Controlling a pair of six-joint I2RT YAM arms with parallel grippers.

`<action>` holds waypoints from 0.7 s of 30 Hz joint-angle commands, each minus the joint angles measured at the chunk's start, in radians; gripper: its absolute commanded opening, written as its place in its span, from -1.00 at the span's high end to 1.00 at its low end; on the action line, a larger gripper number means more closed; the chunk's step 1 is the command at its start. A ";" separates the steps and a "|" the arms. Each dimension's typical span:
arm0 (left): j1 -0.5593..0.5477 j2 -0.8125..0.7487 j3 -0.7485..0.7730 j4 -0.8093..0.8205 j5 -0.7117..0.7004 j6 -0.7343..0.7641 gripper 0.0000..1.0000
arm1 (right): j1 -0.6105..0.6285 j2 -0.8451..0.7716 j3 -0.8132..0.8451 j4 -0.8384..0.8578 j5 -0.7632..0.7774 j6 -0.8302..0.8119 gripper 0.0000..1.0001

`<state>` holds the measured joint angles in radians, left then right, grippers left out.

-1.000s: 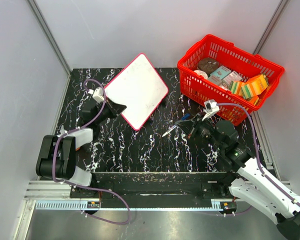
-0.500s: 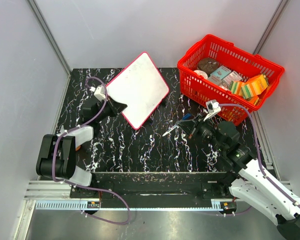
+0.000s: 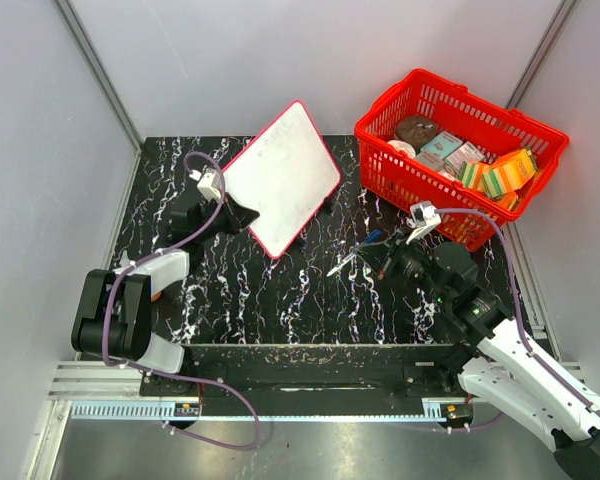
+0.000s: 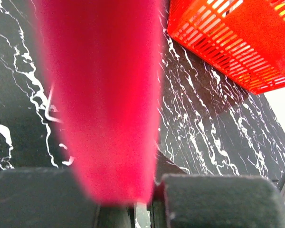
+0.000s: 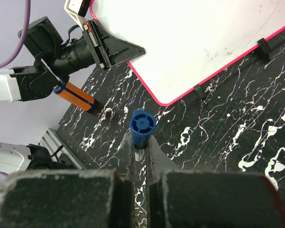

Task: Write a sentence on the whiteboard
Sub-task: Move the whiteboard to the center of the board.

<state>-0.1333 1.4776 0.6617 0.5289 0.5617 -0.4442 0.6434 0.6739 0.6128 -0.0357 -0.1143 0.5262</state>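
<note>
Whiteboard [image 3: 285, 175], red-rimmed with rounded corners, is tilted up off the black white-veined table [image 3: 280, 290] at the rear centre-left, just beside the red basket [image 3: 410, 185] on its right; in the right wrist view its white face [image 5: 194, 42] carries faint grey smudges, and small black clips sit along its lower rim close to the tabletop. The basket, at the table's rear right corner, holds assorted boxes and packets [image 3: 480, 165]. The left gripper [image 3: 242, 215] is clenched on the board's left-hand edge; in the left wrist view that rim appears as a blurred red band [image 4: 104, 95] rising between the dark fingers [image 4: 218, 199]. The right gripper [image 3: 385, 260], near the basket's front wall and well apart from the board, is closed on a blue marker [image 3: 372, 240], whose blue end [image 5: 142, 126] stands between the fingertips in the right wrist view.
</note>
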 commanded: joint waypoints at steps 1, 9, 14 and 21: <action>-0.009 -0.040 -0.074 -0.230 -0.049 0.150 1.00 | 0.007 -0.008 0.039 0.003 0.008 -0.020 1.00; -0.058 -0.037 -0.062 -0.290 -0.048 0.193 1.00 | 0.007 -0.010 0.042 0.002 0.005 -0.018 1.00; -0.080 -0.036 -0.068 -0.278 0.019 0.193 1.00 | 0.007 -0.007 0.041 0.002 0.008 -0.020 1.00; -0.080 -0.082 -0.128 -0.225 0.089 0.157 1.00 | 0.007 0.004 0.048 0.002 0.007 -0.023 1.00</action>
<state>-0.1856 1.3979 0.6144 0.4709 0.5465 -0.3542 0.6434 0.6746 0.6140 -0.0513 -0.1150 0.5198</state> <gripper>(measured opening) 0.091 0.058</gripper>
